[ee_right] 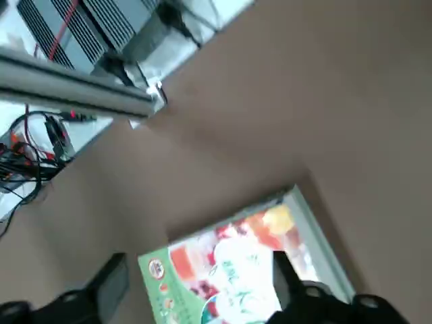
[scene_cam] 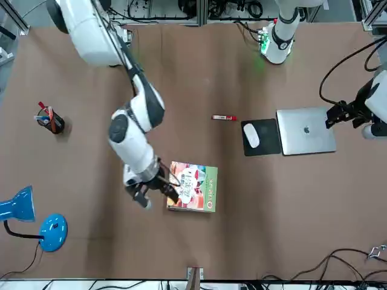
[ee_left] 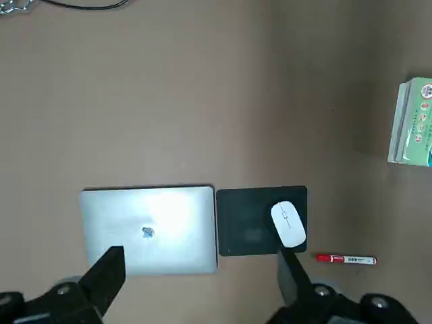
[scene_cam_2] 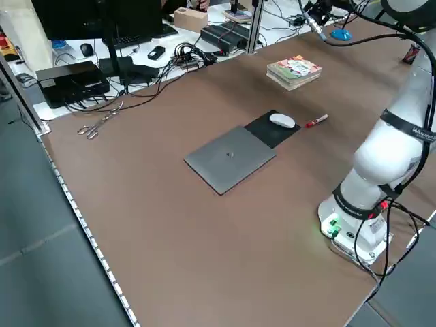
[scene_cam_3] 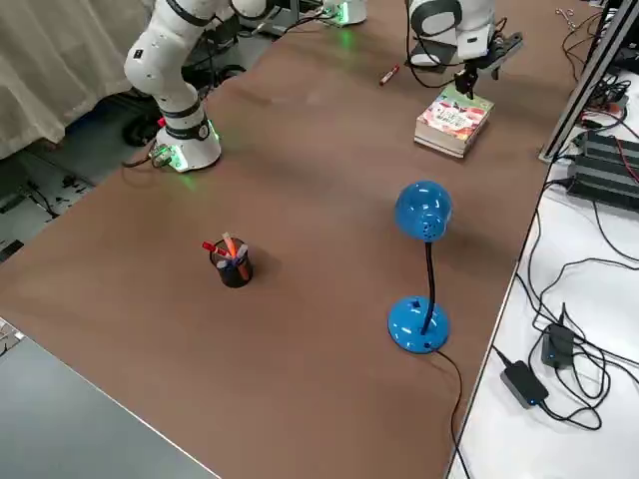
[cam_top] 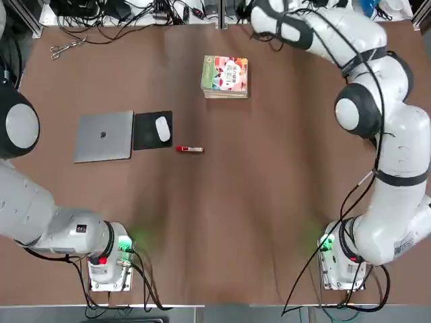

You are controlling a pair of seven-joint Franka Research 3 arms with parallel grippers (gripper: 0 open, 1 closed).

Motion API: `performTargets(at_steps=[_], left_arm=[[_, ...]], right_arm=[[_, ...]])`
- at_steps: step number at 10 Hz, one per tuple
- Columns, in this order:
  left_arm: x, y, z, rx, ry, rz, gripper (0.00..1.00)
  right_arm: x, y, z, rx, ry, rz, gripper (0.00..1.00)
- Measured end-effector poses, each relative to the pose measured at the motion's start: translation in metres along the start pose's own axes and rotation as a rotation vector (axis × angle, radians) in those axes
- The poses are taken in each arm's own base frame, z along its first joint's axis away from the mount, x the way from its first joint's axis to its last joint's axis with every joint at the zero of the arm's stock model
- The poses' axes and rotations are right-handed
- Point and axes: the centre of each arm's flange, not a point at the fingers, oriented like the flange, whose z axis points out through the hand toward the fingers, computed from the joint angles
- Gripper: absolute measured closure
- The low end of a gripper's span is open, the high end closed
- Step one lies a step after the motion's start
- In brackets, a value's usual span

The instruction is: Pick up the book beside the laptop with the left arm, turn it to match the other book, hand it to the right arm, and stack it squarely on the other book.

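The colourful book (cam_top: 224, 74) lies flat on top of the other book (scene_cam_2: 291, 82) at the far middle of the table, so only the lower book's page edges show. My right gripper (scene_cam: 158, 188) is open high above the stack. Its fingers (ee_right: 290, 283) are spread wide well above the book's cover (ee_right: 236, 270) and nothing is held. My left gripper (ee_left: 199, 283) is open and empty, hovering above the silver laptop (cam_top: 104, 136) on the left side of the table.
A black mouse pad with a white mouse (cam_top: 162, 128) lies right of the laptop, with a red marker (cam_top: 190, 149) beside it. A pen cup (scene_cam: 49, 119) and a blue lamp (scene_cam: 36, 217) stand on the right arm's side. Scissors (cam_top: 66, 47) lie at the far left.
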Motion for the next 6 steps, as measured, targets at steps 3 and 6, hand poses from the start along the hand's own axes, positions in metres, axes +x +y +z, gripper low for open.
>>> performTargets(at_steps=[3, 6], left_arm=[[0.000, -0.001, -0.003, -0.001, 0.007, -0.001, 0.00], [-0.002, 0.002, -0.006, -0.001, 0.012, 0.003, 0.00]], right_arm=[[0.074, 0.049, -0.074, -0.080, -0.013, -0.149, 0.00], [0.141, 0.130, -0.172, -0.180, -0.088, -0.379, 0.00]])
